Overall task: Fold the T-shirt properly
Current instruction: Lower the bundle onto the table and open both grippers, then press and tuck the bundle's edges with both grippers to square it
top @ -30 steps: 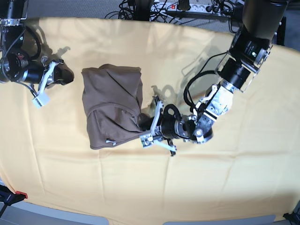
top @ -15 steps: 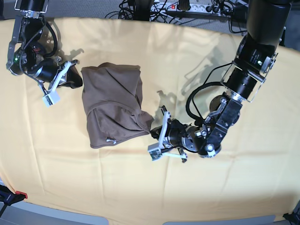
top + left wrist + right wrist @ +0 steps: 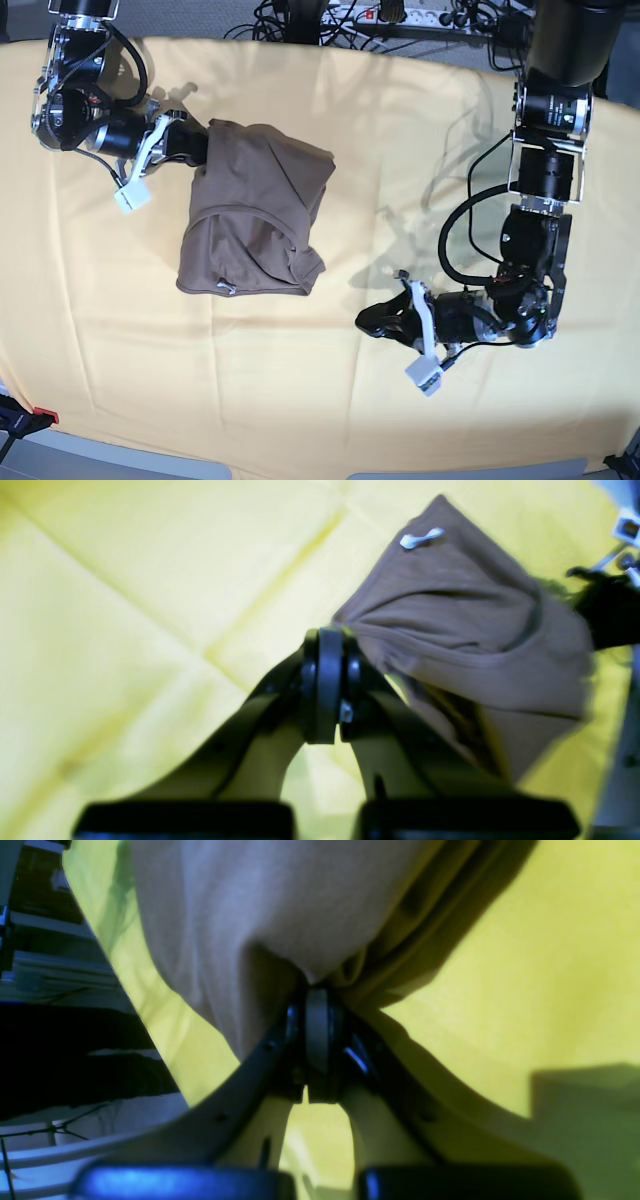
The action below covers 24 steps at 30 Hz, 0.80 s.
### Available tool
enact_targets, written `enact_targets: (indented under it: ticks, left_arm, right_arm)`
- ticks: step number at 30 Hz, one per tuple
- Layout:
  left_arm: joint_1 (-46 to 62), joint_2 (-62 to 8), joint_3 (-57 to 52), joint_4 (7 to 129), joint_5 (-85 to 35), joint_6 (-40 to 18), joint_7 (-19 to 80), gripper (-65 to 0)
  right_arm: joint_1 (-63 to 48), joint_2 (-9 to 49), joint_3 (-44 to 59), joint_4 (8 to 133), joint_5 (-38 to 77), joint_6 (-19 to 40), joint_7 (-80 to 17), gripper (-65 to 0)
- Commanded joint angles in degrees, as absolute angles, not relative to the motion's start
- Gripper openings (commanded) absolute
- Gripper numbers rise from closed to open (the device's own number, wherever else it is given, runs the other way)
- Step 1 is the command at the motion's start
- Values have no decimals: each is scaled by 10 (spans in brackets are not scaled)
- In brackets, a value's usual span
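The taupe T-shirt point(image 3: 255, 210) lies bunched and partly folded on the yellow cloth point(image 3: 420, 130), left of centre, with a small white label point(image 3: 228, 287) at its near edge. My right gripper point(image 3: 192, 146) is at the shirt's far-left edge. In the right wrist view it point(image 3: 316, 992) is shut on a gathered fold of the T-shirt point(image 3: 280, 905). My left gripper point(image 3: 370, 322) is raised above the cloth, right of the shirt and apart from it. In the left wrist view it point(image 3: 327, 635) is shut with nothing between its fingers, and the T-shirt point(image 3: 465, 630) lies just beyond.
Cables and a power strip point(image 3: 400, 15) run along the table's far edge. A red clamp point(image 3: 45, 415) sits at the near-left corner. The yellow cloth covers the whole table and shows crease lines.
My left gripper moved away from the shirt's near-right corner and drew back to the lower right. My right gripper moved right onto the shirt's far-left edge, and the shirt's top shifted right.
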<state>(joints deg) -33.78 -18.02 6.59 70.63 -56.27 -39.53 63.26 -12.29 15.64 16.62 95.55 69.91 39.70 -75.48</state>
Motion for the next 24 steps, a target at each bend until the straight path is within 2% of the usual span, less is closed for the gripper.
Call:
enact_targets:
  ticks: [1,8,15,24]
  left_arm:
    - [-350,-183,53,715,-603,-400,644,-650]
    - [-309,-184,-1,716,-850,-400,800,-650]
    - [-235,-184,-7,757,-850,-400,800,-650]
    - [-98,-183,-3,953,-850,-400,800,-650]
  right_arm:
    - [-112,166,173,964,717,400,-747,-650]
    - [-58,170,192,964,722,400,-747,-650]
    - [2,170,192,964,720,400,-747,-650]
    - [36,170,185,964,751,400,-746,-650]
